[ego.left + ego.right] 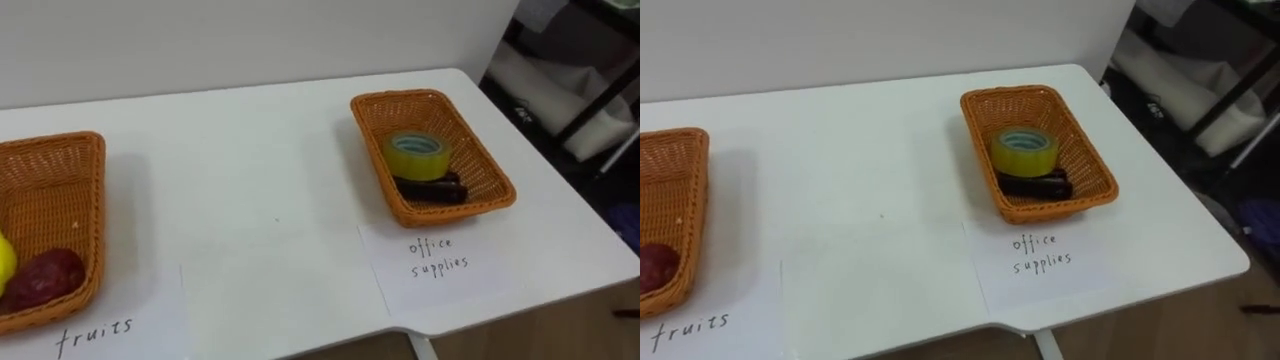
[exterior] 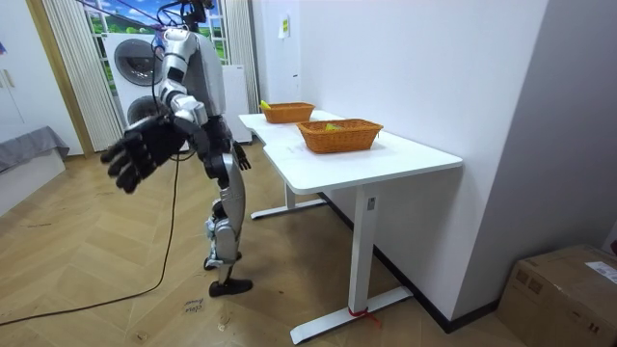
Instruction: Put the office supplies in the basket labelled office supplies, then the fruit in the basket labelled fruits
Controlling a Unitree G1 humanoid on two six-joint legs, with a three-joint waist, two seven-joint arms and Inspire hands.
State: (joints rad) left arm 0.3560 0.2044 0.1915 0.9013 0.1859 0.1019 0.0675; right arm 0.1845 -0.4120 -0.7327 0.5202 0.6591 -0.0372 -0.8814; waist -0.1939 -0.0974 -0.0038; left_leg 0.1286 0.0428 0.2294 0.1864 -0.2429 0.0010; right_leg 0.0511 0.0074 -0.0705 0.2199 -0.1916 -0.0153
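In the left eye view a white table (image 1: 250, 170) carries two woven baskets, well apart. The fruit basket (image 1: 92, 220) is at the left edge and holds a yellow fruit (image 1: 5, 265) and a dark red fruit (image 1: 45, 278), which touch each other. The office basket (image 1: 490, 180) is at the right and holds a yellow tape roll (image 1: 416, 155), with a dark object (image 1: 432, 190) just in front of it; what this object is I cannot tell. A paper sheet (image 1: 440, 270) with handwriting lies before the office basket. In the room view the robot stands on a wooden floor (image 2: 116, 260) at the long side of the table, on the room view's left of it. Its right hand (image 2: 145, 154) reaches out toward the camera, away from the table, with the fingers spread and straight and nothing in it. Its left hand (image 2: 241, 156) hangs low near the table edge; I cannot tell its state. Both baskets stand on the table, the office basket nearer the camera. A cardboard box (image 2: 569, 289) is at the lower right. In the right eye view the tape roll and the dark object lie in the office basket, and the red fruit lies in the fruit basket at the left edge.
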